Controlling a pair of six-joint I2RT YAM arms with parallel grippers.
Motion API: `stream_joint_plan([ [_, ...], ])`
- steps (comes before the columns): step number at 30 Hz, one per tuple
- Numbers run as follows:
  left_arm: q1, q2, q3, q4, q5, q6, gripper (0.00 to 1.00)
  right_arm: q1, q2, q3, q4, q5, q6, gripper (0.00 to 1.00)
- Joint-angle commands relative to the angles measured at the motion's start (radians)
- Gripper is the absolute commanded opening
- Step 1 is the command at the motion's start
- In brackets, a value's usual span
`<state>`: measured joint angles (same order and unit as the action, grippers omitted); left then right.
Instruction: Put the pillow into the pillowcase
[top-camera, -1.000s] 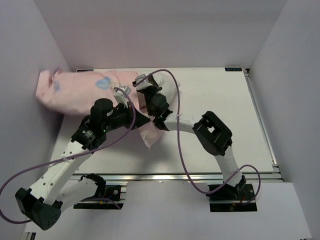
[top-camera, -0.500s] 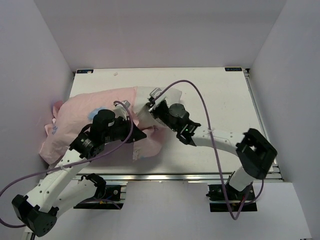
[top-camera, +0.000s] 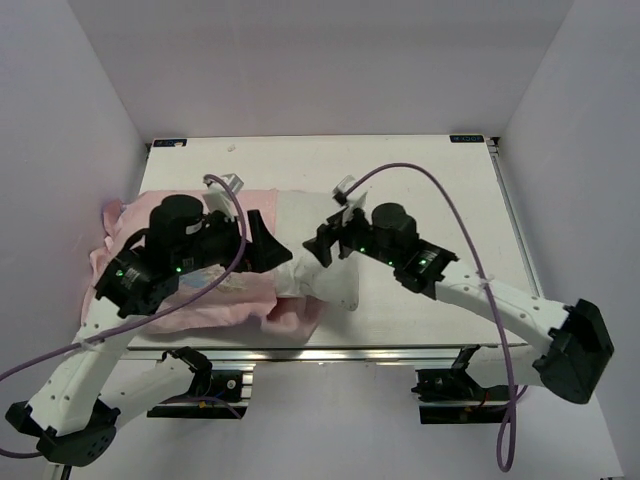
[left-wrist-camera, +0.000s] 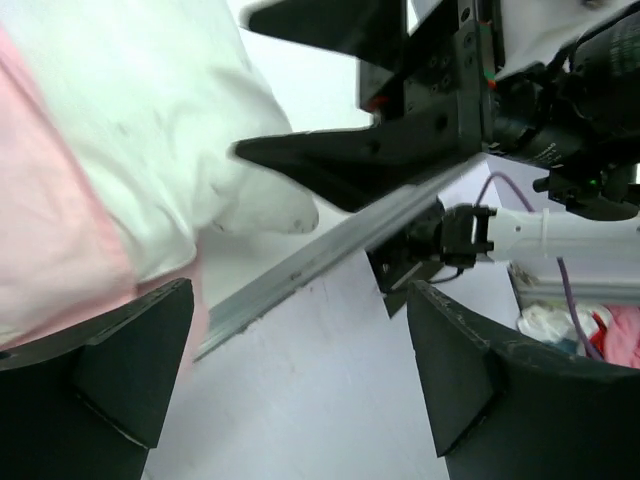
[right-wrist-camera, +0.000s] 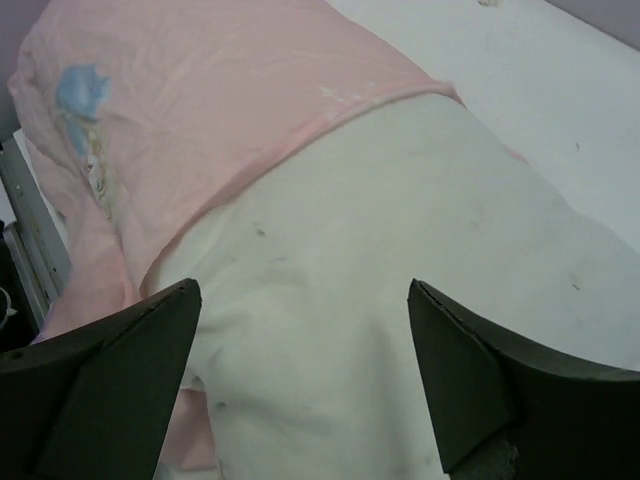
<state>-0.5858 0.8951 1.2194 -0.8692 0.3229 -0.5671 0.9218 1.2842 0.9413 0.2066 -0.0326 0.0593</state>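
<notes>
The pale pink pillowcase (top-camera: 125, 215) lies crumpled at the table's left, a blue print showing on it in the right wrist view (right-wrist-camera: 85, 90). The white pillow (top-camera: 303, 212) sticks out of its right end; its near part is covered, its bare end shows (right-wrist-camera: 420, 240). My left gripper (top-camera: 275, 250) hangs open high above the pillow's exposed end, nothing between its fingers (left-wrist-camera: 300, 385). Facing it from the right, my right gripper (top-camera: 320, 247) is also open, hovering over the white fabric (right-wrist-camera: 305, 385). In the left wrist view the pillow (left-wrist-camera: 170, 120) and the pink case (left-wrist-camera: 50, 250) sit upper left.
The white table (top-camera: 440, 180) stretches right of the pillow. An aluminium rail (top-camera: 350, 353) runs along the near edge. Lilac walls (top-camera: 60, 120) close in the left, back and right sides. Purple cables (top-camera: 450, 220) loop over both arms.
Both grippers have opened and let go of the fabric. The arms pulled apart and toward the near edge. The pillow and case have come down toward the front left of the table.
</notes>
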Motion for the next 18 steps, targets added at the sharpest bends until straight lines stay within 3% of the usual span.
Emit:
stream_joint_plan([
  [1, -0.003, 0.014, 0.147, -0.163, -0.142, 0.041, 0.97, -0.067, -0.107, 0.022, -0.18, 0.02, 0.152, 0.89],
  [6, -0.003, 0.126, 0.223, -0.272, -0.425, 0.009, 0.98, -0.252, -0.16, -0.007, -0.396, -0.009, 0.342, 0.89],
  [13, -0.003, 0.378, 0.258, -0.169, -0.511, 0.022, 0.94, -0.391, -0.057, -0.039, -0.392, -0.229, 0.438, 0.89],
  [18, -0.003, 0.547, 0.333, -0.16, -0.567, 0.03, 0.82, -0.414, 0.081, -0.015, -0.31, -0.358, 0.507, 0.89],
])
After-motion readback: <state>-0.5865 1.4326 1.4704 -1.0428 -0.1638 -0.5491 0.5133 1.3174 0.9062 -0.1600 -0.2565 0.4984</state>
